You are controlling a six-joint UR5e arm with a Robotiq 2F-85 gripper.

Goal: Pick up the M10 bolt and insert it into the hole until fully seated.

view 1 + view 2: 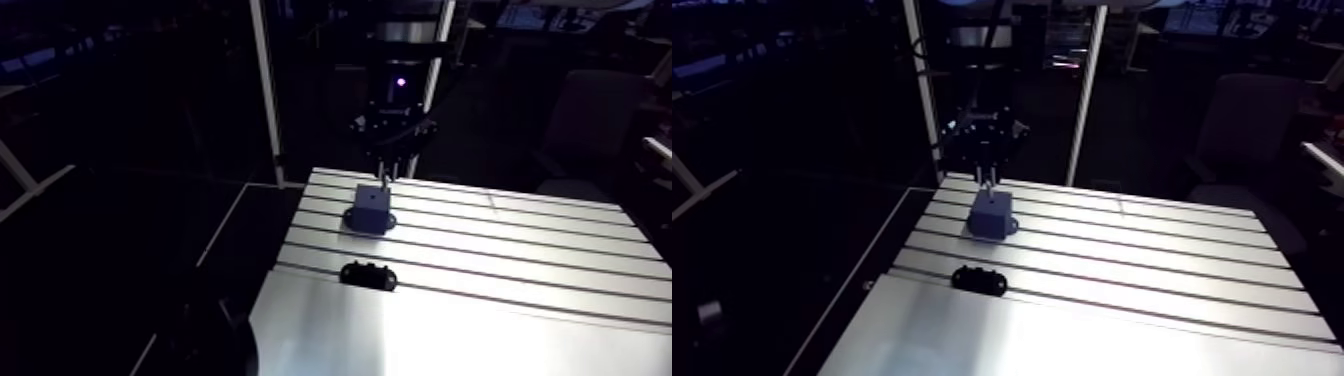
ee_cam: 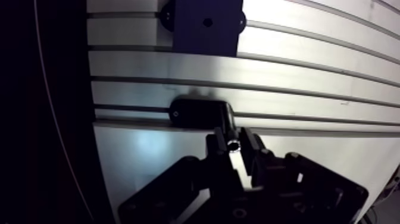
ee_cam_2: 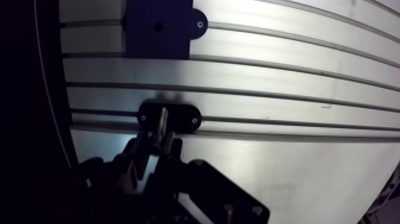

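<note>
Jaws of the gripper [image 2: 233,146] were clenched on the M10 bolt [image 3: 162,126]. In the wrist view its shank stuck out ahead of the fingertips [image 2: 217,142], with 1 bright end showing.

Arm view: the gripper hung at upper centre of frame, just over the blue block [image 1: 371,206] on the worktop [image 1: 520,250]. The thin shank pointed down toward the block's top (contact not discernible). A black holder [image 1: 367,275] lay at lower centre, nearer the camera. The hole itself showed clearly in the wrist view.

Judgement: a steel bolt, rigid and dense for its size, would not deform. Threads would give some bite, yet a round shank could pivot between 2 flat faces. Best held high, near the head, leaving the threaded length free to enter.
</note>
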